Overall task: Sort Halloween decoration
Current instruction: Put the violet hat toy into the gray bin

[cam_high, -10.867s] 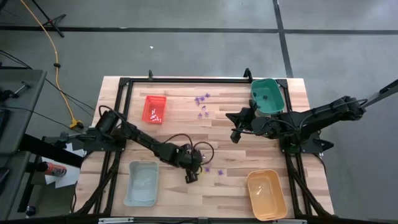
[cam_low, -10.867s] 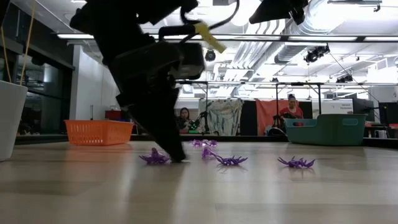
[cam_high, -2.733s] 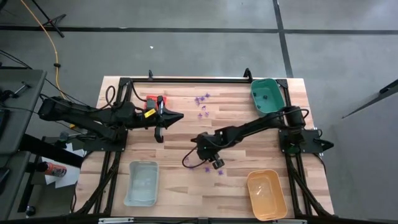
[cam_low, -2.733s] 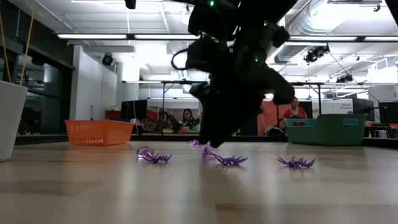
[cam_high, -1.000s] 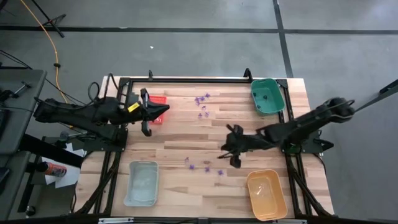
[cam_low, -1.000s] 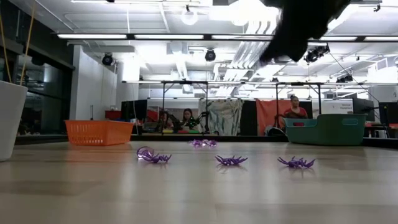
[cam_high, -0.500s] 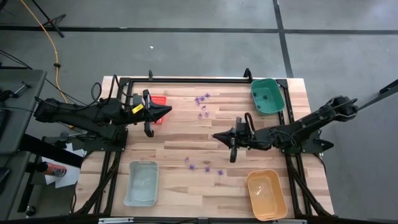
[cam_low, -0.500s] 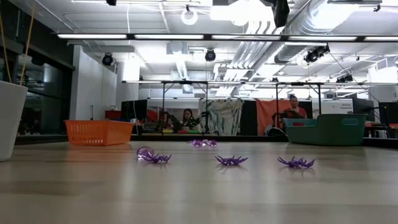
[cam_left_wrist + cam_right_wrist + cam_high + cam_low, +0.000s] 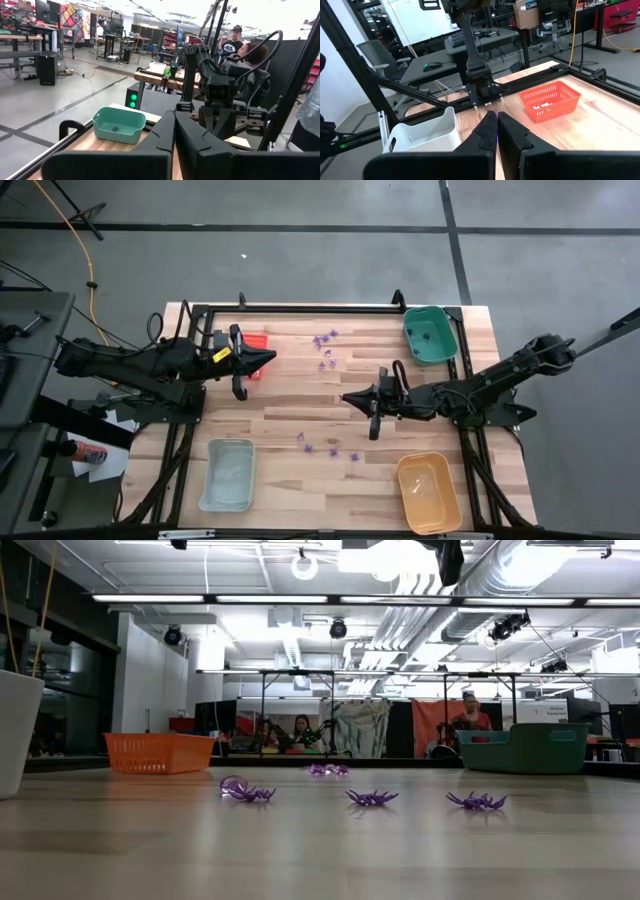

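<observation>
- Purple Halloween decoration (image 9: 330,448) pieces lie scattered mid-table: light, spindly, likely springy; I'd pinch each by its body.
- My right gripper (image 9: 345,397) hovers closed on a purple piece, and left gripper (image 9: 272,357) hovers closed, empty.

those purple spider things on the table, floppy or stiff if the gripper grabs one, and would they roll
The purple spider pieces probably weigh next to nothing: each is tiny beside the orange tray. Their thin, splayed legs look bendy, so pinching a leg may flex it rather than give a firm hold. They sit low and flat on the table, so a push would likely slide or snag them, not roll them.
</observation>
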Available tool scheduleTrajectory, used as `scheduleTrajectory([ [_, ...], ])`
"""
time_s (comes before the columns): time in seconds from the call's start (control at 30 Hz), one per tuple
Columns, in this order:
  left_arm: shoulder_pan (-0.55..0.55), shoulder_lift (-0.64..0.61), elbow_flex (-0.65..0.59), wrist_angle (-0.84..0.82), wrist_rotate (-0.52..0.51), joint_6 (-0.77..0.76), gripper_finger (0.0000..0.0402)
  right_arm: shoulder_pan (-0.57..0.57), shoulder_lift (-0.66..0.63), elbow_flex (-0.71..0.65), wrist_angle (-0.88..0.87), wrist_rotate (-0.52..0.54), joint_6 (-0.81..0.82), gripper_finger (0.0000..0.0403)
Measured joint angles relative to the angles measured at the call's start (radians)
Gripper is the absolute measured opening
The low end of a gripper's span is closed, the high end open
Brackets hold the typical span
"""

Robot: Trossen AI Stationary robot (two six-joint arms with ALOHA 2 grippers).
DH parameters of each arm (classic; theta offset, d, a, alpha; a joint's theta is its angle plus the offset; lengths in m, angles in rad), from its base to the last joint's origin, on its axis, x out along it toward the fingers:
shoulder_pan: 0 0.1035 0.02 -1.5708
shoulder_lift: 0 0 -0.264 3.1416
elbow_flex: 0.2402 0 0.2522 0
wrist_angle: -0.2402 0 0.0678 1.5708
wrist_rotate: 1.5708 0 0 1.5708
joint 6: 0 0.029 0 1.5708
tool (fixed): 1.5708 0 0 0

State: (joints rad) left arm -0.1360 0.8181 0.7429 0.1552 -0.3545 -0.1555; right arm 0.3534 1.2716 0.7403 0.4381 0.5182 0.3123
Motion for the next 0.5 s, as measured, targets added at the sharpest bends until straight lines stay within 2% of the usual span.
scheduleTrajectory([
  [0.33,0.000,0.000,0.000,0.013,-0.002,-0.026,0.0000,0.000,0.000,0.000,0.000,-0.018,0.000,0.0000],
  [0.5,0.000,-0.001,0.000,0.095,-0.001,-0.022,0.0000,-0.010,0.015,0.000,0.004,-0.018,0.000,0.0000],
])
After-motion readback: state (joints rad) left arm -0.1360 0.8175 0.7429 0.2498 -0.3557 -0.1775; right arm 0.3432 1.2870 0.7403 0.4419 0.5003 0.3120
